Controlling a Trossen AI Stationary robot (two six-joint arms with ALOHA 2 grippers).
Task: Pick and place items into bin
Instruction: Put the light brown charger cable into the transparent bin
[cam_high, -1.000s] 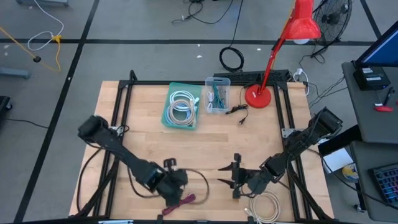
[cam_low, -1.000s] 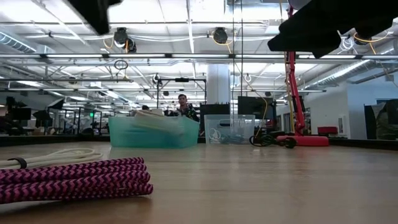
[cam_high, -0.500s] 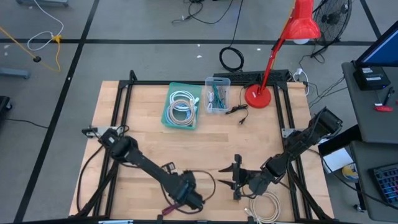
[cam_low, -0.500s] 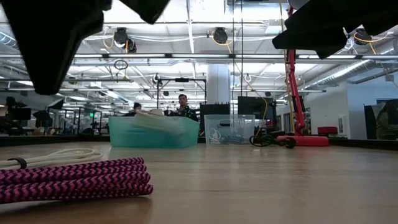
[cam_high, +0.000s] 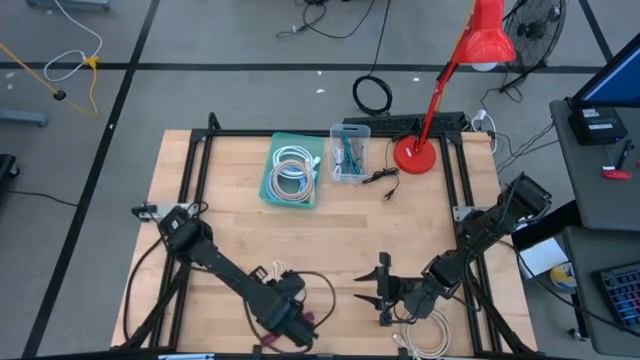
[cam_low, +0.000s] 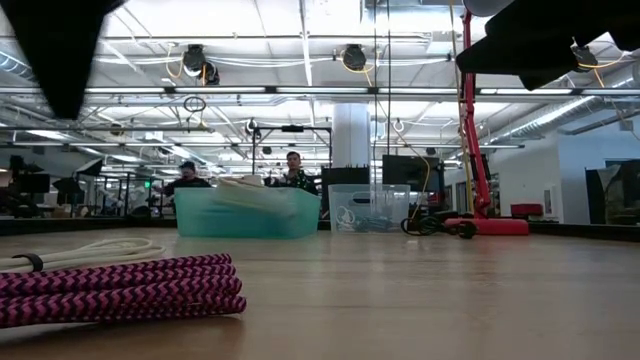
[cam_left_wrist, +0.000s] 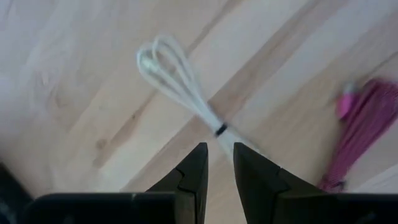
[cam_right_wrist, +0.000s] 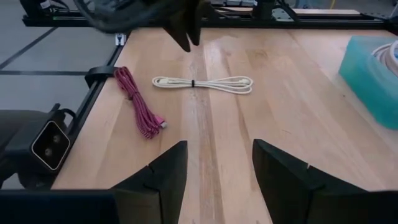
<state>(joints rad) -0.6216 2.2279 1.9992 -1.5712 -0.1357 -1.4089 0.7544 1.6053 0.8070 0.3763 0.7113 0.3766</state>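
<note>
left claw (cam_left_wrist: 219, 167) over cream cord (cam_left_wrist: 186, 93), fingers slightly apart, empty

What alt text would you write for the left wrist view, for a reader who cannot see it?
The left gripper, its two dark fingers slightly apart and empty, hangs over a cream bundled cord that lies on the wooden table. A maroon braided cord lies on the table beside it.

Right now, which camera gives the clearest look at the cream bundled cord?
The right wrist view: the cream cord lies whole and unobstructed on the wood beside the maroon cord. The left wrist view shows only one looped end past the left end effector. The low view shows an edge-on sliver; the high view hides most of it.
</note>
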